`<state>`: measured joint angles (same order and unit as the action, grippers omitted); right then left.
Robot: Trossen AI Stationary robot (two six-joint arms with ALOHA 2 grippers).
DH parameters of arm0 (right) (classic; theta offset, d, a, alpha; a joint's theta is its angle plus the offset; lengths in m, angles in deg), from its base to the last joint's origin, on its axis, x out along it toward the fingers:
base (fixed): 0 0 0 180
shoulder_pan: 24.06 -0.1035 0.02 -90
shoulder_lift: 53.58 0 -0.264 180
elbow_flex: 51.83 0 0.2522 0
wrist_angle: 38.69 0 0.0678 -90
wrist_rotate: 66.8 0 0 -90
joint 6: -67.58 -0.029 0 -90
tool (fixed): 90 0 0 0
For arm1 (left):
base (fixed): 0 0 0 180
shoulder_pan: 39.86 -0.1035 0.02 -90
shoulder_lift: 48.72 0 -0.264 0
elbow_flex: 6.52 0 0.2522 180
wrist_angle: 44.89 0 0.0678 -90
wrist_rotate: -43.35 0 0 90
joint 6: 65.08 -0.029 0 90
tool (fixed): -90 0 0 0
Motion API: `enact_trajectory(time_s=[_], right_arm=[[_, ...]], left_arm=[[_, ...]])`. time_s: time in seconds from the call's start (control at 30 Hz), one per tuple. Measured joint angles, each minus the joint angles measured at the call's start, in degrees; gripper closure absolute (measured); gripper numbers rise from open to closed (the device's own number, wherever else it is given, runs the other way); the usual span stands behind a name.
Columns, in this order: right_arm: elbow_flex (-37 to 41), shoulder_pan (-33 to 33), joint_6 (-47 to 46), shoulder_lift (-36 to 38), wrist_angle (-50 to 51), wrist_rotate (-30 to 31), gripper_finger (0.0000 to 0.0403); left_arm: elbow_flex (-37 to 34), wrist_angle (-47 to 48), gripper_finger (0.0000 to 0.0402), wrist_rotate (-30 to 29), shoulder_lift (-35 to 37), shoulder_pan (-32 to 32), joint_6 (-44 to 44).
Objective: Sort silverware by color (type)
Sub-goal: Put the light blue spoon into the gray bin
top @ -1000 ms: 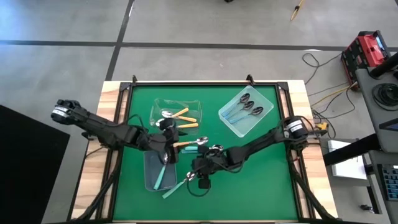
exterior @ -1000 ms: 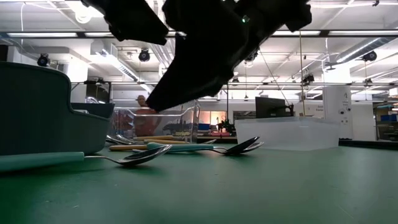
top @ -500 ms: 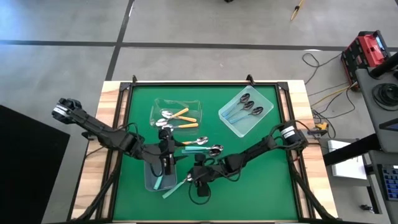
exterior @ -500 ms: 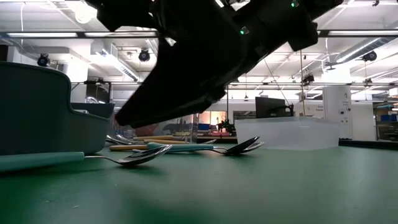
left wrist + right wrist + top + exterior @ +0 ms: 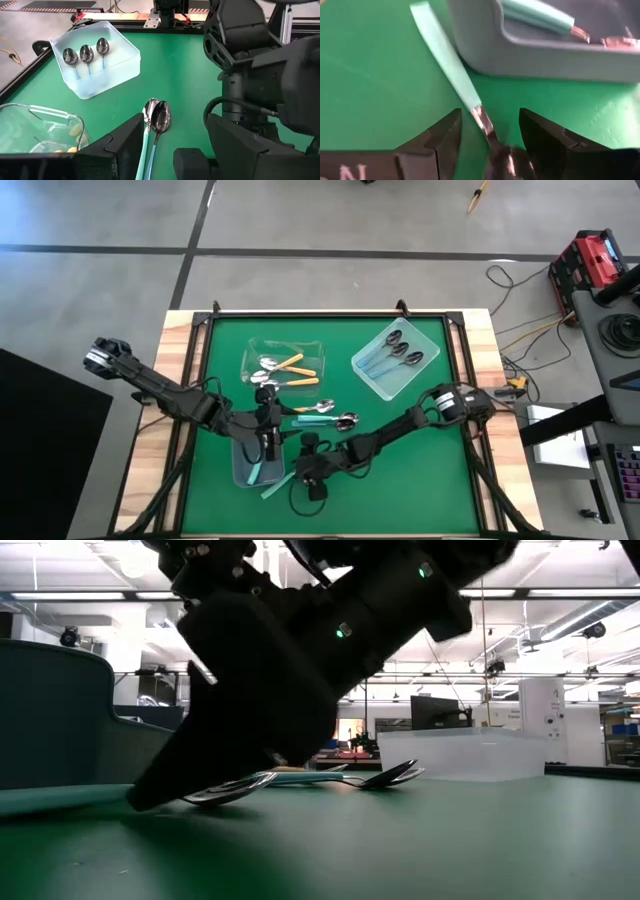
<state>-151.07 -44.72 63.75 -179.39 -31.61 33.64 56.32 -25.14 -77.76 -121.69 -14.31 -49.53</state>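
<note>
A teal-handled spoon (image 5: 278,483) lies flat on the green mat beside a grey bin (image 5: 245,465). My right gripper (image 5: 487,135) is low over it and open, with one finger on either side of the spoon's metal neck (image 5: 482,120). The teal handle (image 5: 445,55) runs off ahead along the bin wall (image 5: 545,50). In the low view its fingertip (image 5: 150,800) reaches down to the mat next to the spoon's bowl (image 5: 225,790). My left gripper (image 5: 268,435) hovers open over the grey bin, which holds teal spoons. One more teal spoon and a blue one lie on the mat.
A clear bin (image 5: 285,362) at the far left holds orange-handled spoons. A clear tray (image 5: 397,358) at the far right holds three blue-handled spoons. Both arms are crowded together at the mat's near middle. A raised frame edges the mat.
My right gripper has moved toward the table's near left and down onto the teal spoon beside the grey bin, and now straddles its neck. My left gripper shifted slightly toward the near edge, over the grey bin.
</note>
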Motion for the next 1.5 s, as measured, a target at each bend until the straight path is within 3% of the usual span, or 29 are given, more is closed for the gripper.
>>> enact_trajectory(time_s=[0.3,0.83,1.0,1.33,1.5], right_arm=[[-1.5,1.0,0.0,0.0,4.3,-3.6,0.0227],[-1.7,3.0,0.7,-1.5,5.1,-14.5,0.0379],[-1.6,2.9,2.3,0.3,9.8,-15.9,0.0385],[-1.2,2.5,1.4,8.7,31.7,-14.6,0.0388],[-1.2,0.8,-0.1,14.0,38.8,-6.3,0.0390]], left_arm=[[0.0,-0.4,0.0201,0.0,0.0,0.0,-0.2],[0.0,-0.5,0.0201,0.0,0.0,0.0,-0.2],[0.0,-0.4,0.0201,0.1,0.0,0.0,0.0],[0.0,2.1,0.0201,5.0,-1.0,0.4,5.0],[0.0,2.2,0.0201,5.2,-4.3,2.0,6.4]])
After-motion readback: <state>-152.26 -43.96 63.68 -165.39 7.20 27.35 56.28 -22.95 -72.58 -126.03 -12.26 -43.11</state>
